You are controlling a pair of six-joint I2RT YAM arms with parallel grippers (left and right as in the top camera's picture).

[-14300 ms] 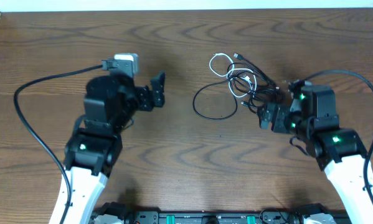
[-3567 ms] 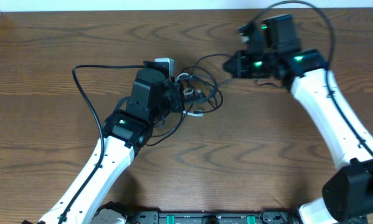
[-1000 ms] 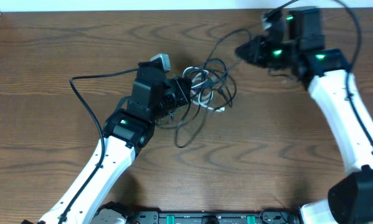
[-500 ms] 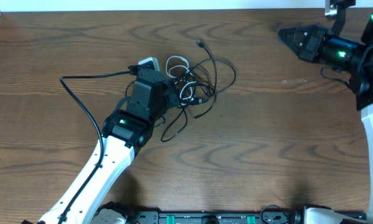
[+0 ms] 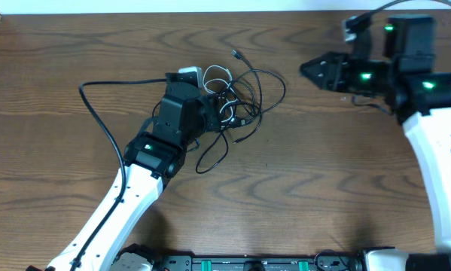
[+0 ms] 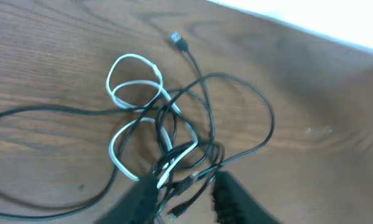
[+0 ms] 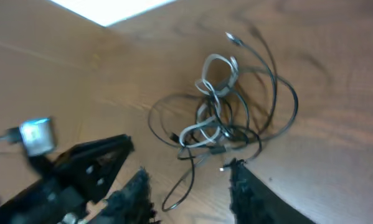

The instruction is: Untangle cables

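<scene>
- We see the cables (image 6: 174, 146) lying as one loose tangle on the wooden table (image 5: 323, 188), toward its far middle and just ahead of the left arm.
- The tangle is mostly black strands. One white cable (image 6: 133, 57) forms a couple of loops through its left side in the left wrist view.
- A black plug end (image 6: 179, 41) sticks out on the far side, clear of the knot.
- The left gripper (image 6: 185, 183) hangs over the near edge of the tangle. Its jaws stand a little apart, with nothing between them.
- The right gripper (image 7: 187, 169) hangs well apart from the cables, off to their right and pointing toward them. Its jaws are partly open, released, touching no strand.
- A thick black arm cable (image 5: 97, 86) arcs over the table on the left arm's outer side.
</scene>
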